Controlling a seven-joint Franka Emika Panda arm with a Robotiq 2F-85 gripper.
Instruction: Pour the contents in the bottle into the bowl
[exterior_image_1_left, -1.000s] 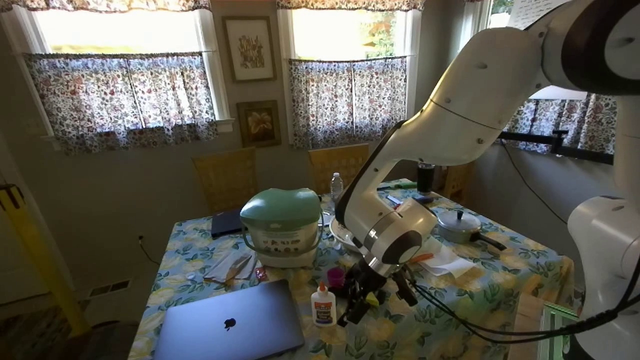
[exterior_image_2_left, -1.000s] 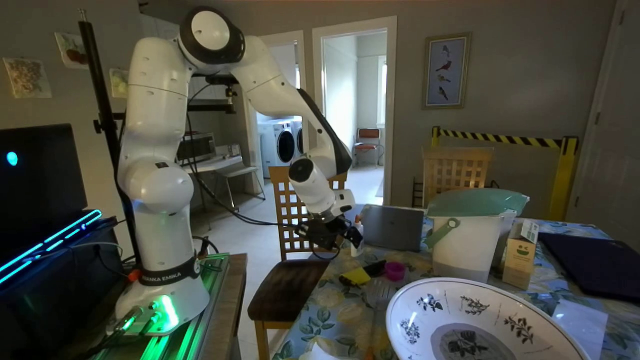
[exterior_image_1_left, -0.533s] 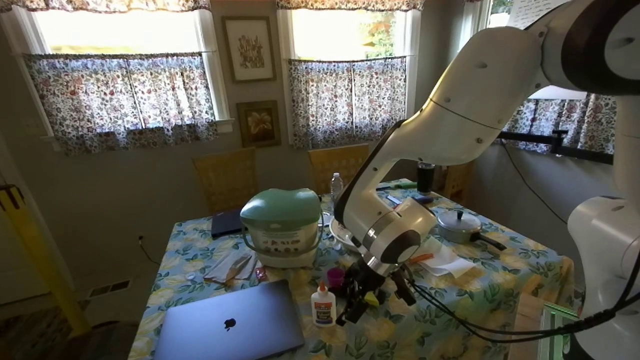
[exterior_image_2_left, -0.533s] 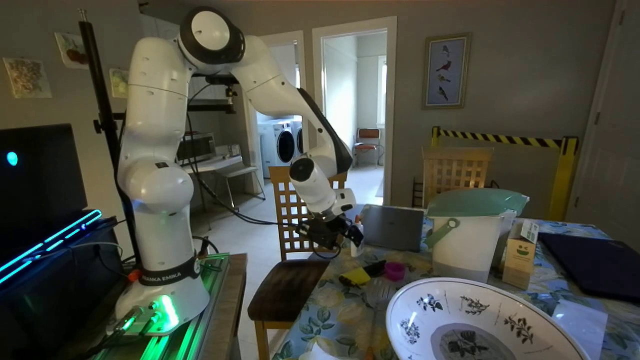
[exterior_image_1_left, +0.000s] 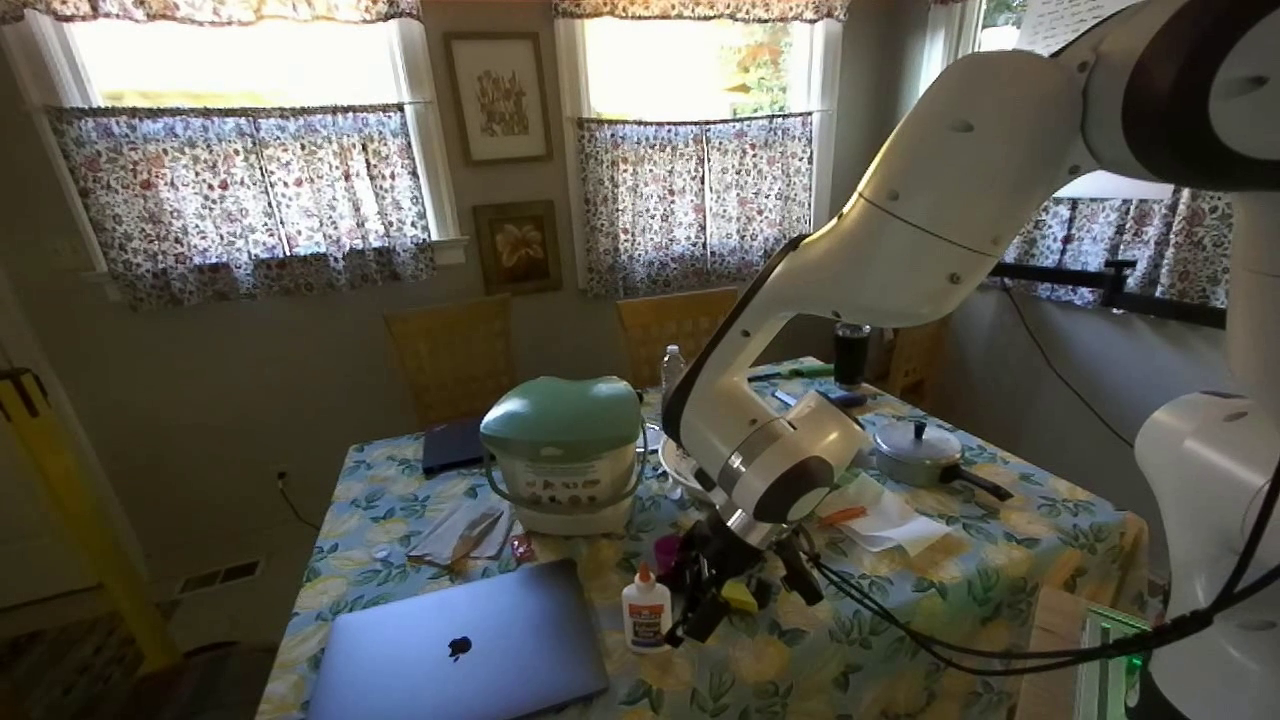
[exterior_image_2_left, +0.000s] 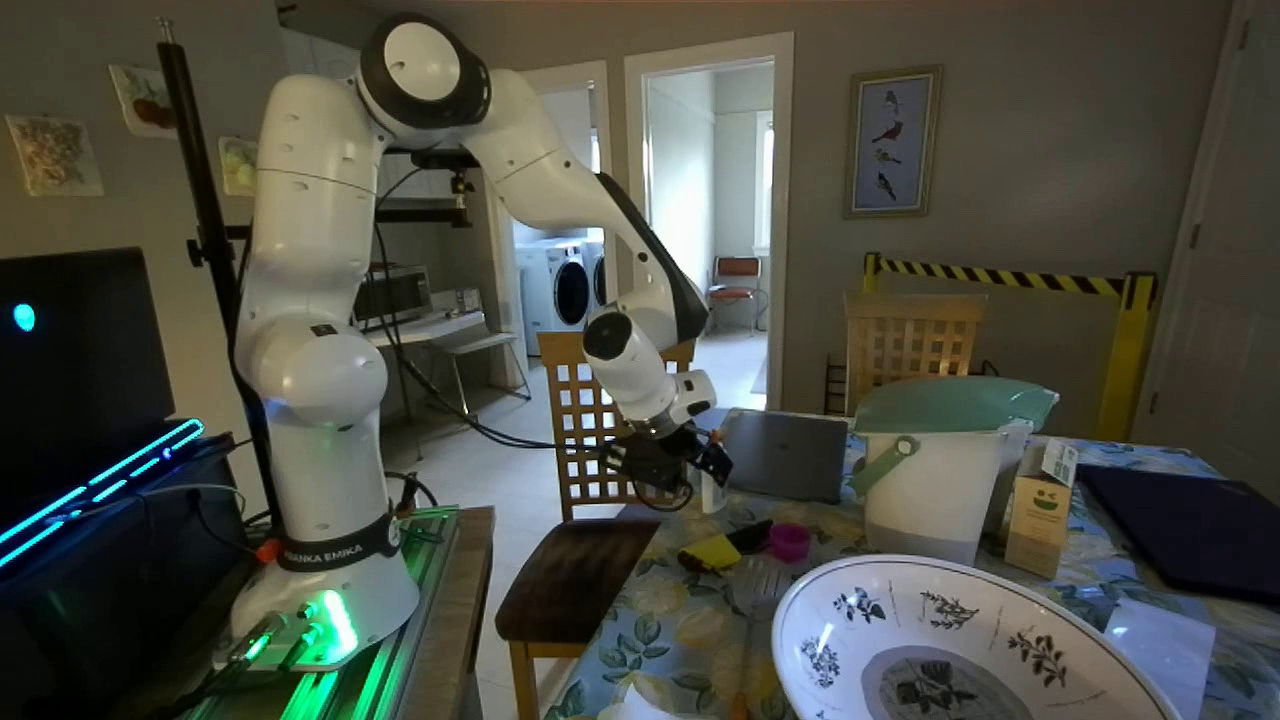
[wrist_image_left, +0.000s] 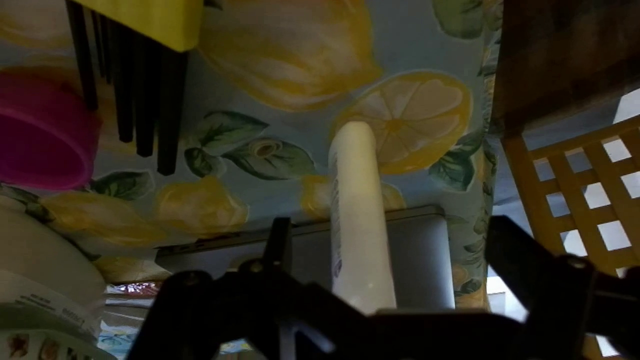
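The bottle (exterior_image_1_left: 647, 615), small and white with an orange-red cap, stands upright on the table beside the laptop. My gripper (exterior_image_1_left: 690, 605) is close on its right in that exterior view. In the wrist view the gripper (wrist_image_left: 390, 237) is open, its fingers wide apart. Between them in the picture the bottle (wrist_image_left: 360, 225) shows, nearer the left finger and untouched on both sides as far as I can tell; its cap end is hidden behind the gripper. The wide white bowl (exterior_image_2_left: 1000, 640) with leaf prints lies away from the gripper, at the front of an exterior view.
A laptop (exterior_image_1_left: 460, 650) lies behind the bottle. A green-lidded bin (exterior_image_1_left: 565, 455) stands between laptop and bowl. Near the gripper are a pink cup (exterior_image_2_left: 790, 542) and a yellow-and-black item (exterior_image_2_left: 712, 553). A chair (wrist_image_left: 580, 195) stands past the table's edge. A lidded pot (exterior_image_1_left: 918, 455) is farther off.
My gripper has shifted slightly toward the bottle, leftward in one view and rightward in another, staying open. The bottle and bowl have not moved.
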